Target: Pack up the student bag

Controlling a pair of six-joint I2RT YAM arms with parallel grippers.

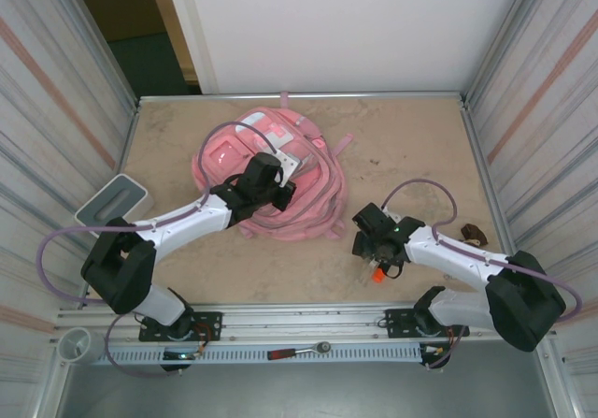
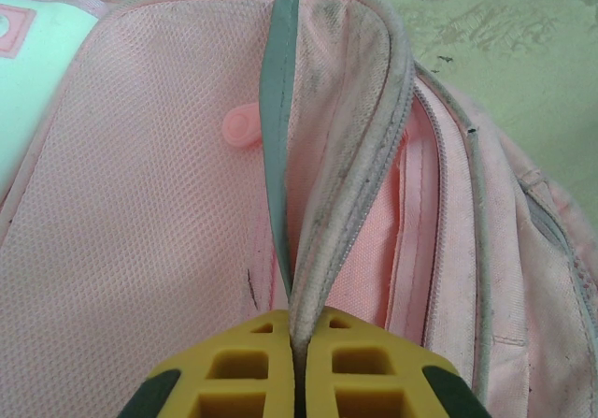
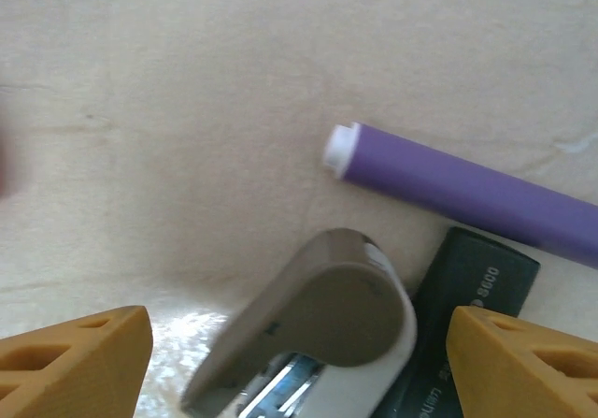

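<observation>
Top external view: the pink bag is seen lying flat on the worktop, left of centre and towards the far edge. Its straps are spread out to the right. The left tool is lowered over the middle of the bag.

From the left wrist, the left tool is seen clenched on the bag: the piped rim of an open compartment is pinched between the yellow fingertips. The rim is lifted into a fold, so that the inside of the compartment to the right of it is exposed. A grey zip strip is seen running along that fold, with a small pink pull tab just beside it.

The right tool is held low over small items on the worktop, close to the bag and to its right. From the right wrist, the right tool is seen released, with its orange fingertips set wide apart. A grey and white stapler lies between them and is touched by neither. A dark flat case lies against the stapler, and a purple marker lies just beyond both.

A grey-white box is placed at the left edge of the worktop, near the left arm.
</observation>
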